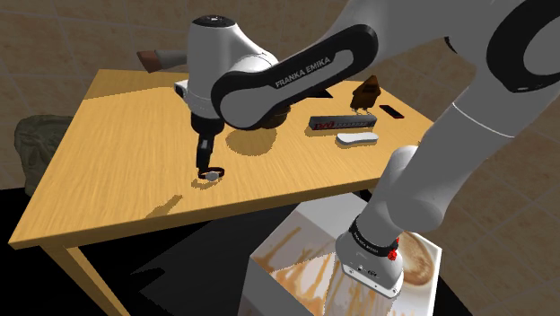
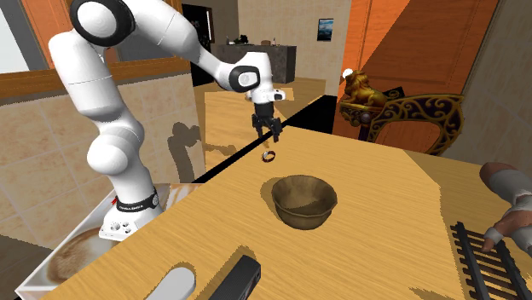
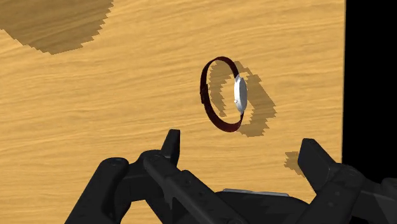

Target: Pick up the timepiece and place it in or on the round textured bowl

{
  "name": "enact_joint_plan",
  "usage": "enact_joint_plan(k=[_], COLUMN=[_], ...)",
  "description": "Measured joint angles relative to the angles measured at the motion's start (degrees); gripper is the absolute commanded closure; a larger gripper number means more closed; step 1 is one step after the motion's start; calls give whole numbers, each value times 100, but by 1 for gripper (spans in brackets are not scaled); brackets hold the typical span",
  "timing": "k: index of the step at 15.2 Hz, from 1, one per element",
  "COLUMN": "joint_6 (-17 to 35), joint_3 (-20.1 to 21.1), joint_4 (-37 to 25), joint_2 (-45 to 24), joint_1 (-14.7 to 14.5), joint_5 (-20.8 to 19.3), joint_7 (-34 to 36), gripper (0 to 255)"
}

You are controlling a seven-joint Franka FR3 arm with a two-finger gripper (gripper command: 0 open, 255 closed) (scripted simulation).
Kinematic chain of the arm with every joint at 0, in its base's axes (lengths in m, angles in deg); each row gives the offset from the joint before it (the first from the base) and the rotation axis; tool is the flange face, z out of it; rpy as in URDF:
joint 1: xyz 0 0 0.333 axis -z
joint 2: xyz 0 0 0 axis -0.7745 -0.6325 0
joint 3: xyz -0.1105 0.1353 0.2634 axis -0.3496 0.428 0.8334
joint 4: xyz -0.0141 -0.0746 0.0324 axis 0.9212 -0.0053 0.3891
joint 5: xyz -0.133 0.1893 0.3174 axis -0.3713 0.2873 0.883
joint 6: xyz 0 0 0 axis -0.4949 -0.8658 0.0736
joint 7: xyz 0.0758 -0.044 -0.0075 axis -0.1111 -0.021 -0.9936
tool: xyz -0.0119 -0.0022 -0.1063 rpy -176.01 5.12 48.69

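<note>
Shoulder view: you look down from beside and a little behind the stand [image 1: 296, 260], lower right of the frame, over the whole desk [image 1: 117, 171].
Second exterior view: you face the arm [image 2: 98, 102] from across the desk, low and near its top.
Wrist view: you sit close above the desk, fingers [image 3: 170, 145] at the bottom edge.
Shared: all three catch the watch [image 3: 240, 94] and the desk around it.

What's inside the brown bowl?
The bowl shows only its own rough brown inside, nothing in it. Its near wall hides a bit of the inside. The watch sits outside, on the table.
</note>
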Motion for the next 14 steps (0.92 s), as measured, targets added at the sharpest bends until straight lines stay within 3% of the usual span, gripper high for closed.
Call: enact_joint_plan(k=[8, 14], joint_6=[641, 743], joint_3=[53, 47], joint_4=[98, 127], joint_2=[-581, -654], joint_1=[-25, -18], joint_5=[-207, -243], joint_7=[66, 85], gripper=[0, 0])
